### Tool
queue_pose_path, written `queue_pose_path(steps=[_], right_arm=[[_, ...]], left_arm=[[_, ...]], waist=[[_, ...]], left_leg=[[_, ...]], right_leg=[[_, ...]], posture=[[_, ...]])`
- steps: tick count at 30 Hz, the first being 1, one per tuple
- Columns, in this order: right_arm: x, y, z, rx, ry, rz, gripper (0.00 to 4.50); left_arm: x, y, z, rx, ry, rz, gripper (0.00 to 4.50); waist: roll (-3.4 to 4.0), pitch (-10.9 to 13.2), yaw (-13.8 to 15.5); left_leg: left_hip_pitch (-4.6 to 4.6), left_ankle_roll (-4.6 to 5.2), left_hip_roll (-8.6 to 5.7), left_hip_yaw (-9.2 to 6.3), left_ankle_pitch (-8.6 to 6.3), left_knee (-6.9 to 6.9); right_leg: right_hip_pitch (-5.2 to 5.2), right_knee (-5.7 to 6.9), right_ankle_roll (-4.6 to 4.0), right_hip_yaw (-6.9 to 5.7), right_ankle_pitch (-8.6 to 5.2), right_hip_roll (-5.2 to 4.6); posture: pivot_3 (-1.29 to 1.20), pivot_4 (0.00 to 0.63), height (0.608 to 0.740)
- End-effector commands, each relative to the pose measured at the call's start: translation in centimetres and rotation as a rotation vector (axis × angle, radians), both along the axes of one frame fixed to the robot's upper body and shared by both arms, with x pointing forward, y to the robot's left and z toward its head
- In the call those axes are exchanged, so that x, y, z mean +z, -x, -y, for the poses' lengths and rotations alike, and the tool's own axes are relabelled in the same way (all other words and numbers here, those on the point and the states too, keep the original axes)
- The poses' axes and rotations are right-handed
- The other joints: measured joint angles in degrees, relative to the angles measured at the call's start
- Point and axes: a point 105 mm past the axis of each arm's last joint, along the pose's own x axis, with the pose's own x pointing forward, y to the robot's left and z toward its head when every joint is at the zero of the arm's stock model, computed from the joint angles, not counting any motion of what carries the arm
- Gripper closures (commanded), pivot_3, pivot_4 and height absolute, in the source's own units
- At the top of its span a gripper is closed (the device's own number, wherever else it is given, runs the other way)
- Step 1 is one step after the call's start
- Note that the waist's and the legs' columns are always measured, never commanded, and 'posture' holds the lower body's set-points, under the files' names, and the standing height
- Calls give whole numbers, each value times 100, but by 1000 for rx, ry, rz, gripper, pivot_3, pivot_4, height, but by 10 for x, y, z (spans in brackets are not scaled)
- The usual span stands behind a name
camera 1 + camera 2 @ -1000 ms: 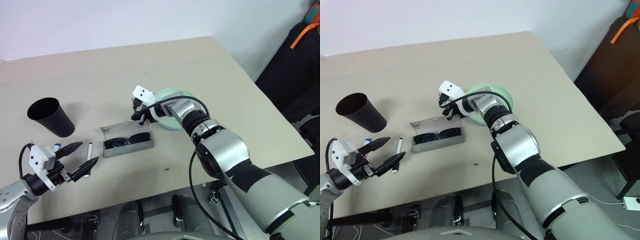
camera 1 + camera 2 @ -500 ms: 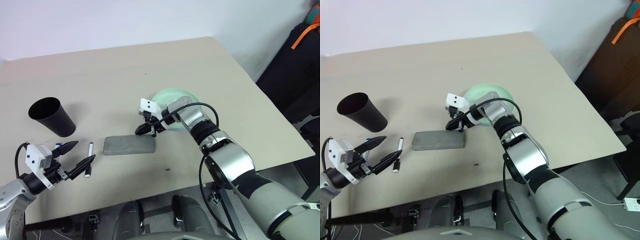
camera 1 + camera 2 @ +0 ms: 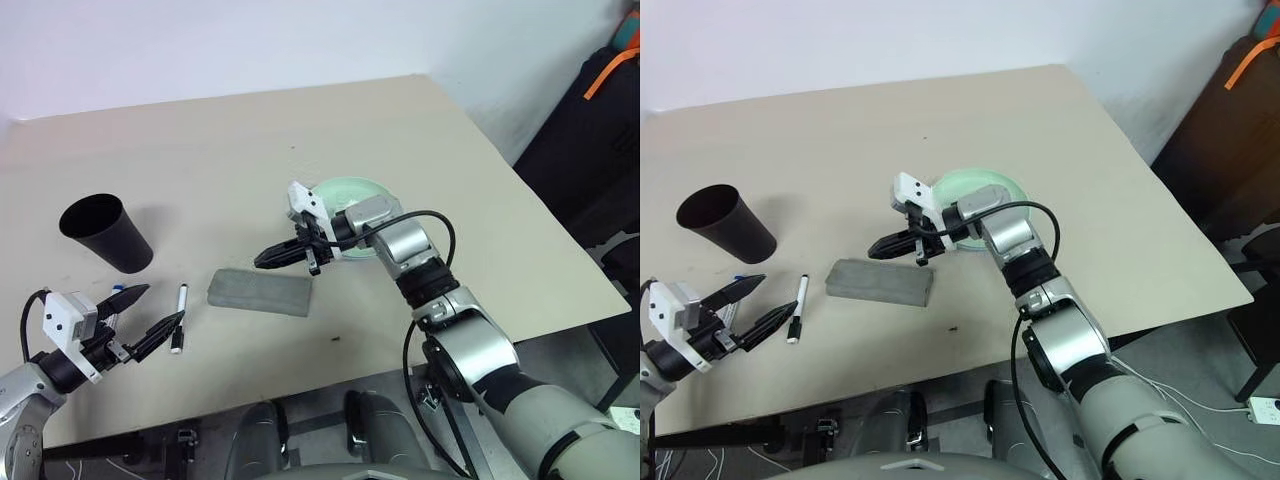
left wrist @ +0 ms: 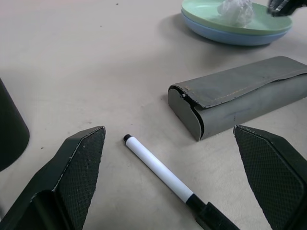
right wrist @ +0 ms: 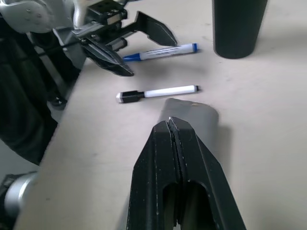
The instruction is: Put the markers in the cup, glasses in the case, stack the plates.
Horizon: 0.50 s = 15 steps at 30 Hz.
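The grey case lies shut in the middle of the table; the glasses are hidden. My right gripper is shut and empty, pointing left just above the case's far edge. The mint green plate sits on the light blue one behind my right wrist. The black-capped marker lies left of the case, and the blue-capped marker lies further left. My left gripper stands open on the near side of the two markers, holding nothing. The black cup stands upright at the far left.
A crumpled white tissue lies in the top plate. The table's near edge runs just below my left gripper. A dark bag with an orange strap stands beyond the table's right side.
A second ago the case stood open with the glasses inside; its lid is now shut. My right gripper has drawn back from the lid and turned to point left. The left gripper moved slightly left.
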Motion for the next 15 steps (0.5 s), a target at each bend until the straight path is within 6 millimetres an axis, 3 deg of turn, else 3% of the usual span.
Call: queue_pose_path(steps=[1,4,10,15], right_arm=[[-7,7,-8,-1,28,11,4482],[-23,0,-14,-72,73,1,4482],[-40,0,-9,-54,154,59,4482],[-17,-1,-12,-29,77,71,4482]], left_arm=[[14,2,-2,11,-23,53,0],[15,4,-3,19,-21,53,0],[21,10,-8,69,8,62,0],[21,15,-22,191,16,-9,0]], waist=[[0,0,-5],[0,0,-21],[0,0,-12],[-1,0,-15]], left_leg=[[0,0,0,1,0,0],[0,0,0,1,0,-5],[0,0,1,0,0,-17],[0,0,1,2,0,-15]], right_leg=[[0,-2,0,0,0,0],[-7,-1,-2,1,1,2],[-11,-3,-4,0,0,7],[-4,-18,-2,0,0,5]], posture=[[0,150,735],[0,150,735],[0,150,735],[0,150,735]])
